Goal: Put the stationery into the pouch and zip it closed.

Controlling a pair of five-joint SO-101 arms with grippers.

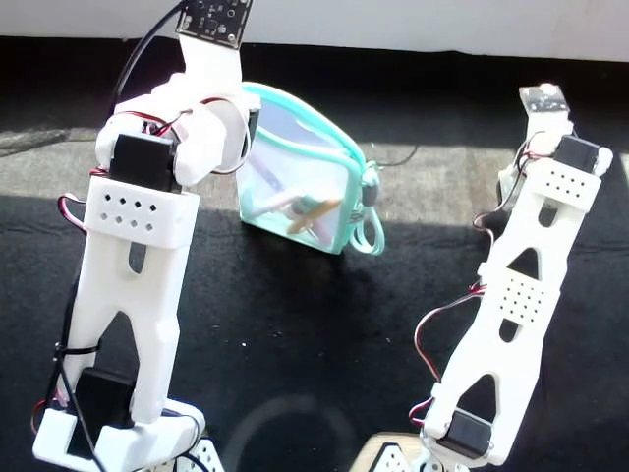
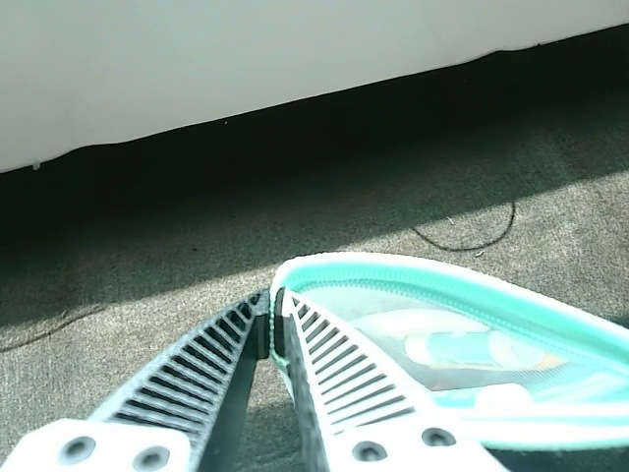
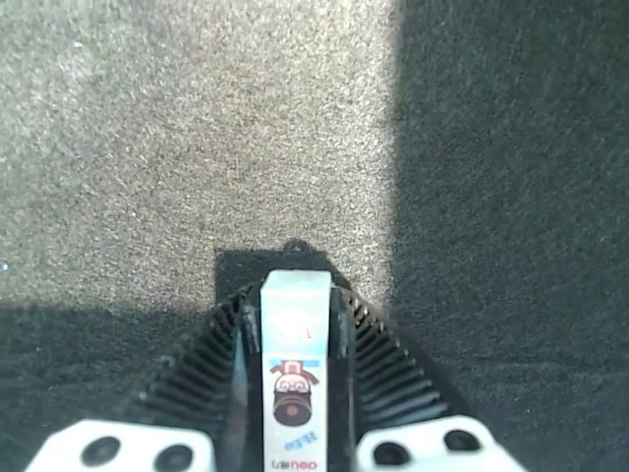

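The left gripper (image 2: 267, 329) has its ribbed black fingers pinched on the mint-green zip rim of the soft, see-through pouch (image 1: 295, 187), which stands at the far middle of the table. The right gripper (image 3: 293, 295) clamps a small, smooth white-and-blue block (image 3: 293, 364) over the fuzzy dark cloth (image 3: 147, 128), well apart from the pouch. A sunlit band crosses the cloth, and its far edge meets a dark shadowed strip along a plain white wall (image 2: 197, 59).

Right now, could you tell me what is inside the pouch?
Through the clear pouch, a few stationery pieces show near its bottom; their kinds are unclear, and the left arm covers one corner.
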